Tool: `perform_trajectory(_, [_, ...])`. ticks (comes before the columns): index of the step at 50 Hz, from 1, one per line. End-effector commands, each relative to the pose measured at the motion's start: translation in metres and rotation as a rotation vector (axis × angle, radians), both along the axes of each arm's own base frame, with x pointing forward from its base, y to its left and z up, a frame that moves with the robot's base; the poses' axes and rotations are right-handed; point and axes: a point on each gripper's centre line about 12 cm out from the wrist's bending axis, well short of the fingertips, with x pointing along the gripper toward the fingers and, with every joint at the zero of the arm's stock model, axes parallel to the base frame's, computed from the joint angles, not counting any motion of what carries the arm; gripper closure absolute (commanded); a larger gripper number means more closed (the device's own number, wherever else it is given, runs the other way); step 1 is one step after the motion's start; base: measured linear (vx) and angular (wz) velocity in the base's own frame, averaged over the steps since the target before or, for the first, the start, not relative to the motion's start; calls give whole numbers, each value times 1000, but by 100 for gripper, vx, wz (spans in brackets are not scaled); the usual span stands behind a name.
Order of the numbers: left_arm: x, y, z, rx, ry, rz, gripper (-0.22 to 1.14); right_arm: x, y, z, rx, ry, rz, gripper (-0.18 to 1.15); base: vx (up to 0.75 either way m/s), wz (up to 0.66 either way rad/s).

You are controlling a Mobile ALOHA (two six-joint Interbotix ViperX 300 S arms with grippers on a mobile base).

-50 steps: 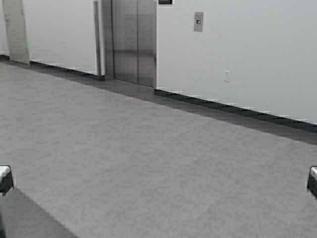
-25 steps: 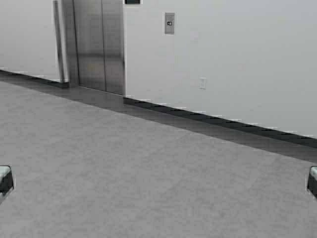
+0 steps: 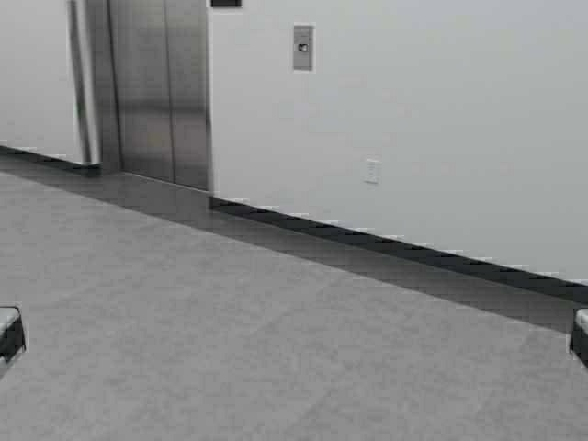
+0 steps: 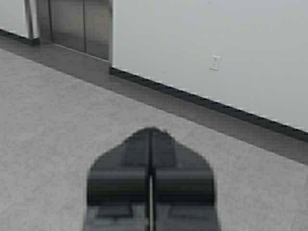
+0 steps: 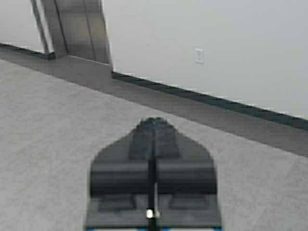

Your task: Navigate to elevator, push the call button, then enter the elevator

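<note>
While grey floor (image 3: 276, 349) lies open from the robot to the dark baseboard strip (image 3: 395, 246) under the white wall (image 3: 441, 119), the elevator (image 3: 156, 87) stands shut at the far left, its steel doors meeting at a dark seam. Both arms sit low and level, pointing forward: the left claw (image 4: 150, 144) and the right claw (image 5: 154, 132) each have fingers pressed together, holding nothing. Beyond both claws and well apart from them, the call button (image 3: 303, 47) sits high on the wall just right of the doors, above and left of a white outlet plate (image 3: 371, 171).
</note>
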Motion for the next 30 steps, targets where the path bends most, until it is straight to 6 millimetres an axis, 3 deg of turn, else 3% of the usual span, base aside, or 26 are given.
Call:
perform_trajectory(1, [1, 0, 7, 1, -32, -2, 89, 2, 0, 10, -4, -29, 1, 92, 72, -10])
perform_trajectory(14, [-1, 0, 1, 8, -15, -1, 89, 4, 0, 8, -2, -22, 1, 92, 73, -15])
perform_trajectory(21, [2, 0, 9, 1, -37, -2, 89, 4, 0, 15, -7, -43, 1, 92, 69, -1])
perform_trajectory(30, [1, 0, 4, 2, -23, -1, 89, -8, 0, 16, -16, -68, 0, 92, 69, 8])
